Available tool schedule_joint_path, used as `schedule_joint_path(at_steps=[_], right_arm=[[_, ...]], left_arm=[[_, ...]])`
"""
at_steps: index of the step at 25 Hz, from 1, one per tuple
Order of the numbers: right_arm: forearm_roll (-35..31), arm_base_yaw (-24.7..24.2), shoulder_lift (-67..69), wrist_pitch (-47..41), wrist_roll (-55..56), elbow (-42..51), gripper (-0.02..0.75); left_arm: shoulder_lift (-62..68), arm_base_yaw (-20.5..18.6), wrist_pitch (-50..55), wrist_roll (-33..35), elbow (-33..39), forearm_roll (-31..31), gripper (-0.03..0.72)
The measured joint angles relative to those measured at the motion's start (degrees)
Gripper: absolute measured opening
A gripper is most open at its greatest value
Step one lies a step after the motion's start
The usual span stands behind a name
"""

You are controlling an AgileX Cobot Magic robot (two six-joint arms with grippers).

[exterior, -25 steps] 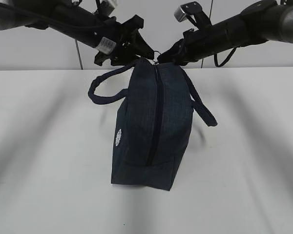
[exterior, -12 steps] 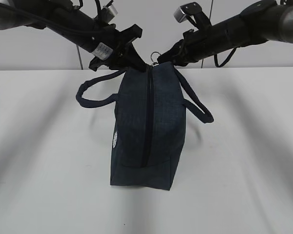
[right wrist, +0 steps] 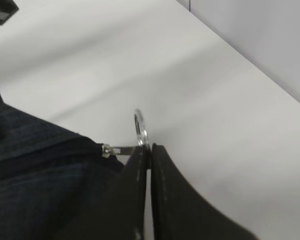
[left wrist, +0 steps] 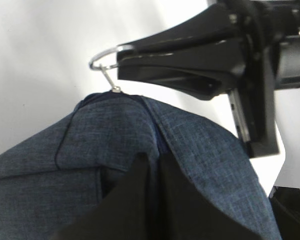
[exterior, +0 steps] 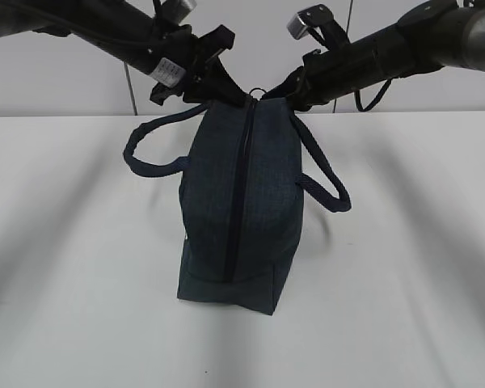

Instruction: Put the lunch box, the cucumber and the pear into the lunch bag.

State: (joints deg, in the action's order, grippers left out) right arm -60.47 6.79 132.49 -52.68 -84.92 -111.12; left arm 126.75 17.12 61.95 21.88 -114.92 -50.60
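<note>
The dark navy lunch bag stands on end on the white table, zipper shut and running down its near face. My left gripper is shut on the fabric at the bag's top end, its fingertips pinching the cloth beside the zipper. My right gripper is shut on the metal ring pull at the zipper's top; the ring also pokes out past the right gripper's fingers in the left wrist view. The lunch box, cucumber and pear are out of view.
The bag's two padded handles hang out to either side, one left and one right. Bare white table lies around the bag. A pale wall rises behind the table's back edge.
My left gripper has closed onto the bag's top fabric. The bag has swung slightly left and turned, so the white logo no longer shows. The right gripper has stayed on the ring.
</note>
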Motion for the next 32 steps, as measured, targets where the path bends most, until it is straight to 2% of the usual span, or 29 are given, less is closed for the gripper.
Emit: schedule_joint_path(at_steps=[7, 15, 17, 21, 23, 27, 32], right_arm=[[5.0, 0.0, 0.0, -0.9, 4.1, -0.1, -0.016], [3.9, 0.0, 0.0, -1.0, 5.3, -0.2, 0.0], [3.0, 0.0, 0.0, -0.2, 6.0, -0.2, 0.071], [2.8, 0.0, -0.8, 1.3, 9.0, -0.2, 0.37], [3.8, 0.0, -1.8, 1.4, 11.7, -0.2, 0.458], [10.9, 0.0, -4.0, 1.0, 22.5, -0.2, 0.507], [21.2, -0.1, -7.1, -4.5, 39.3, -0.2, 0.514]], left_arm=[[-3.1, 0.0, 1.2, 1.5, 0.0, 1.2, 0.017], [-3.5, 0.0, 1.3, 1.6, 0.0, 4.0, 0.024], [-3.8, 0.0, 1.5, 1.4, 0.0, 6.2, 0.087], [-4.6, -0.1, 1.5, 0.9, 0.0, 9.5, 0.459], [-4.6, -0.5, 1.6, -0.5, 0.0, 9.6, 0.575], [-5.0, -2.3, 3.7, -3.4, 0.0, 11.0, 0.599], [-8.1, -3.1, 8.1, -11.0, 0.0, 21.0, 0.591]])
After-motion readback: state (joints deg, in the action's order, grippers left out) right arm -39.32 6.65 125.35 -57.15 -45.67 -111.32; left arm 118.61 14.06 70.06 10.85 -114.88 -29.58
